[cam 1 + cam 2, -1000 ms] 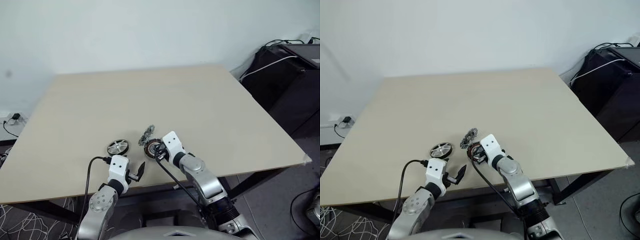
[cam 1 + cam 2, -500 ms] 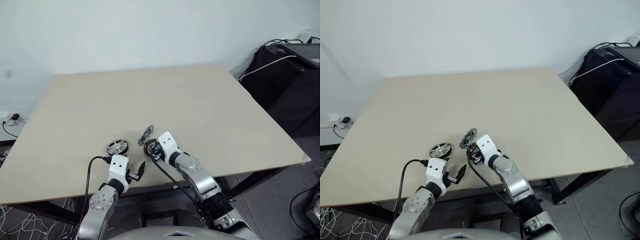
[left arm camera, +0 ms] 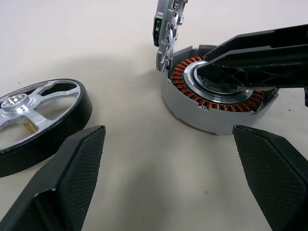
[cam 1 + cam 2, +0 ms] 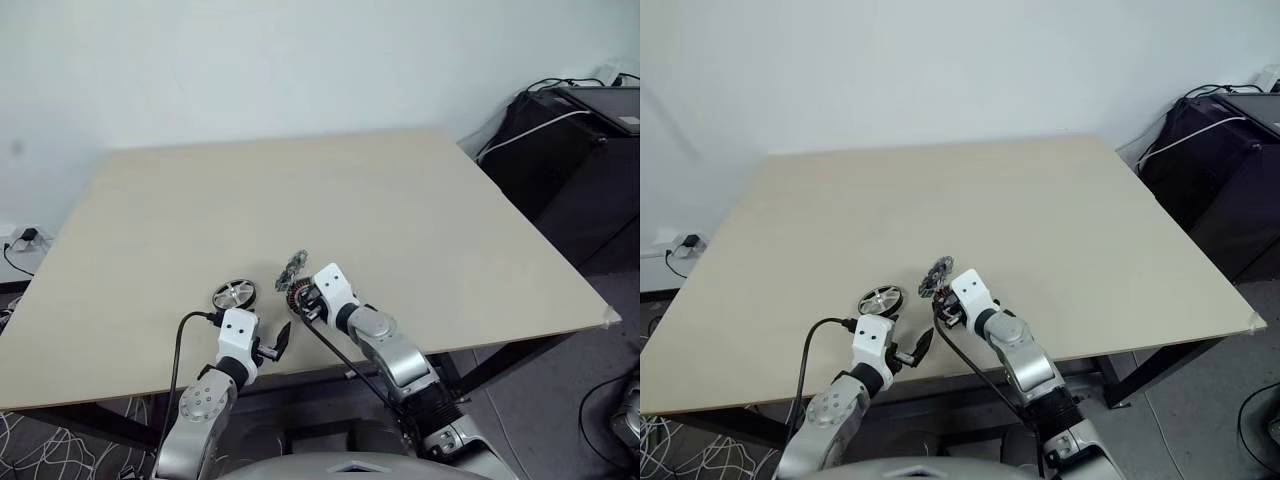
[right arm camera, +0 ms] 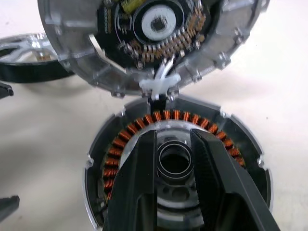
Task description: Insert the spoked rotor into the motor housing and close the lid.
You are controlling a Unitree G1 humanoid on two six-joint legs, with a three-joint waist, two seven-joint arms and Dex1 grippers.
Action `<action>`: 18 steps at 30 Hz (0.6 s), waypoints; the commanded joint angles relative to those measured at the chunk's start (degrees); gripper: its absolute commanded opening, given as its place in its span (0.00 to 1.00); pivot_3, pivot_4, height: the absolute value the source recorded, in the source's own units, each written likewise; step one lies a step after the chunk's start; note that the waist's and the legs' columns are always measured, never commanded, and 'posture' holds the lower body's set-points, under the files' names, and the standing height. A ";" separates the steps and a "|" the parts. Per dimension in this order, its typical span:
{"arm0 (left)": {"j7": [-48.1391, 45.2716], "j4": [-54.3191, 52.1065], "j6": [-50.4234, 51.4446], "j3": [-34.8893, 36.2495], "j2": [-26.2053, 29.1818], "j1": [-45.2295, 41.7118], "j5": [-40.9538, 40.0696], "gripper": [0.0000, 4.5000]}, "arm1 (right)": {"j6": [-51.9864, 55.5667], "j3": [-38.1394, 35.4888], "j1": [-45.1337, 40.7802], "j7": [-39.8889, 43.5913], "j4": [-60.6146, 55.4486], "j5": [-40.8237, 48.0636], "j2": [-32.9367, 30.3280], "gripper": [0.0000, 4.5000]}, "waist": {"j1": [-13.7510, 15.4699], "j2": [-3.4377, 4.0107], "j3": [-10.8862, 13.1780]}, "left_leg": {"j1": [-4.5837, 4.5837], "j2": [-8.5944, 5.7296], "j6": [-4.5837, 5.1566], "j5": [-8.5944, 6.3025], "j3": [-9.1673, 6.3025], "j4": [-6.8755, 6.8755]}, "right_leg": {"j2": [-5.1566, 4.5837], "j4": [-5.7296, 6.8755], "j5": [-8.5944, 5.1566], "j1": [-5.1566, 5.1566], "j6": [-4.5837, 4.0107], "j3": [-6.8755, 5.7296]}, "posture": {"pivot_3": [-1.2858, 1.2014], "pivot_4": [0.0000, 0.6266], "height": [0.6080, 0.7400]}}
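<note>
The motor housing (image 5: 120, 159), a grey cup with an orange-copper ring of windings, lies on the table near the front edge. Its hinged lid (image 3: 168, 29) stands open and upright at the housing's far side. My right gripper (image 5: 174, 166) reaches into the housing, with its fingers (image 3: 250, 53) slightly apart over the silver centre ring. The spoked rotor (image 3: 33, 115), a silver wheel with a black rim, lies flat to the left of the housing (image 4: 298, 296). My left gripper (image 3: 168, 192) stays open just in front of both, with nothing between its fingers.
The pale wooden table (image 4: 330, 190) stretches far behind the parts, and its front edge runs just under my wrists. Black bags and cables (image 4: 570, 130) sit on the floor off the table's right side. A wall socket (image 4: 30, 235) is low on the left.
</note>
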 commanded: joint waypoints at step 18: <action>-0.07 -3.57 0.76 0.00 -0.03 -0.62 -0.57 1.00 | 0.36 -2.40 0.72 0.44 -12.99 2.89 1.01 0.46 | -0.26 0.01 0.00 | 0.01 0.00 -0.04 -0.02 -0.01 0.00 | 0.00 0.01 -0.07 0.00 0.13 0.00 | 0.52 0.00 1.00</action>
